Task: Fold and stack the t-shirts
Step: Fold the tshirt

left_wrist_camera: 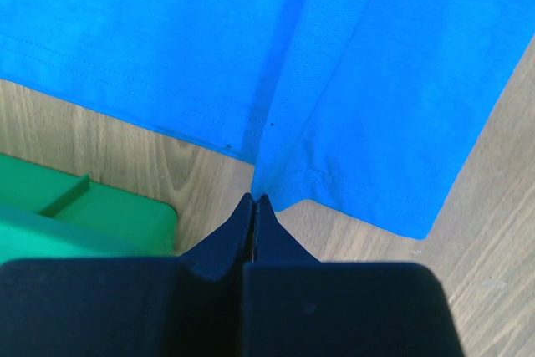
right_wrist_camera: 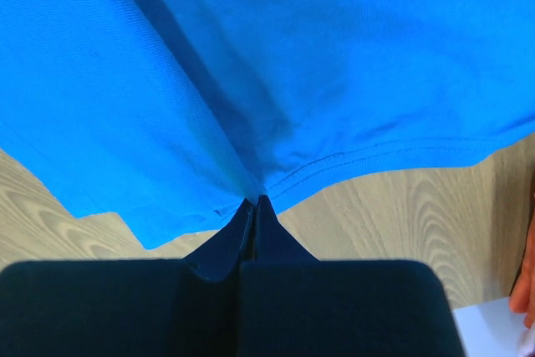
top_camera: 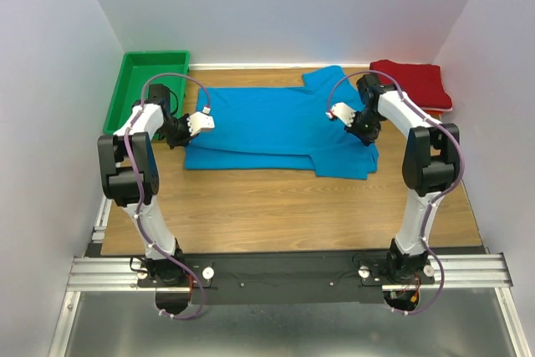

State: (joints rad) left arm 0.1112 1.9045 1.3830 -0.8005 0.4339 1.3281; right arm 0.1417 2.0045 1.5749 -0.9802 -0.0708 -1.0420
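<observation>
Pinching blue t-shirt (top_camera: 267, 127) at both ends

On the wooden table (top_camera: 292, 215) it lies spread, from centre toward 12 o'clock. Green tray (top_camera: 134, 81) sits at 10 o'clock, the bundled dark red t-shirt (top_camera: 414, 83) at 2. Left gripper (left_wrist_camera: 253, 200) is clamped on the blue hem at 9 o'clock, right gripper (right_wrist_camera: 253, 201) at 3.

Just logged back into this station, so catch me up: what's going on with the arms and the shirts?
Both arms are on the blue t-shirt, which lies spread across the far half of the table, partly folded over itself. The left gripper is shut on its left edge and the right gripper is shut on its right edge. The dark red t-shirt lies in a compact bundle in the far right corner, with neither gripper on it. The green tray sits far left. The blue one isn't stacked yet.
</observation>
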